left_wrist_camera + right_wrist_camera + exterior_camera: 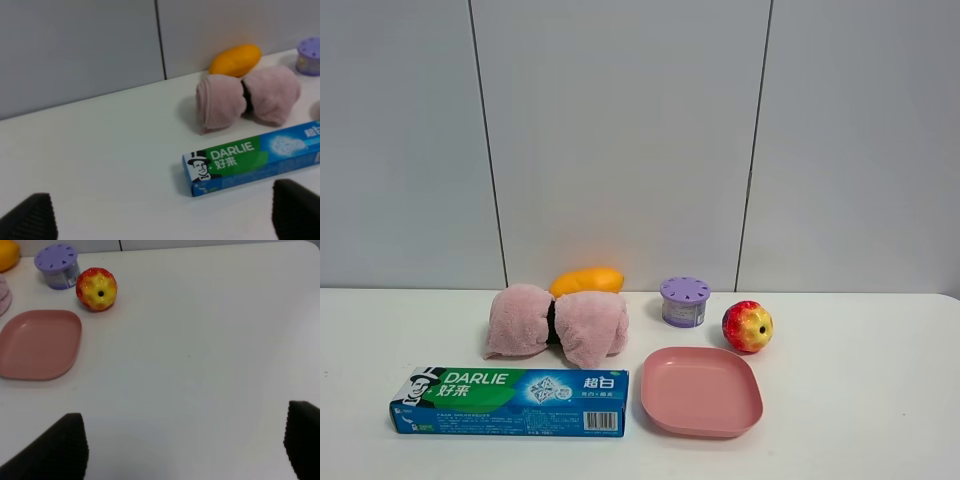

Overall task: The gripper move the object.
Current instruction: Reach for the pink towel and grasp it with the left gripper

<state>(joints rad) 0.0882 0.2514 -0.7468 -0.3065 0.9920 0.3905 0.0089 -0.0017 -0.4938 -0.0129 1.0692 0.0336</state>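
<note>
Pink towel (590, 325) just behind toothpaste box (510, 400); left fingers (30, 220) and right fingers (55, 450) wide apart, empty, away from it

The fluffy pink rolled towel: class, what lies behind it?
A smooth orange-yellow oval fruit lies behind the fluffy pink towel, by the grey wall; the towel hides its lower edge.

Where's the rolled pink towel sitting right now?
In the exterior high view, the rolled pink towel lies left of centre, just in front of the orange mango, behind the Darlie toothpaste box and to the left of the pink plate.
</note>
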